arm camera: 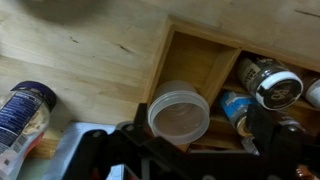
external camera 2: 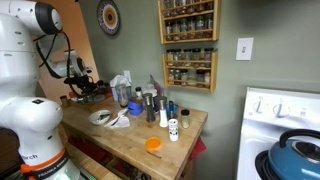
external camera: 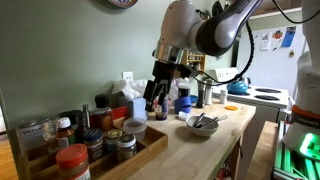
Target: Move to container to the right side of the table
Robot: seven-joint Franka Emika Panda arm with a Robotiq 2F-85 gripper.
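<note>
One round clear plastic container [arm camera: 180,112] sits at the low wooden tray's [arm camera: 205,55] end on the light-wood worktop [arm camera: 90,50]. Above it, the gripper [external camera: 153,106] hangs open-fingered and empty. Two neighbouring jars' labels are unreadable.

In an exterior view you're low and close at the tray [external camera: 150,148] end of the counter [external camera: 225,125], facing along it to the stove [external camera: 262,97] at 3 o'clock. In an exterior view with the stove [external camera 2: 275,110] at 4 o'clock you're higher, farther off, facing back. Both share the counter. Wrist cam: straight down, close, tray at 2 o'clock.
</note>
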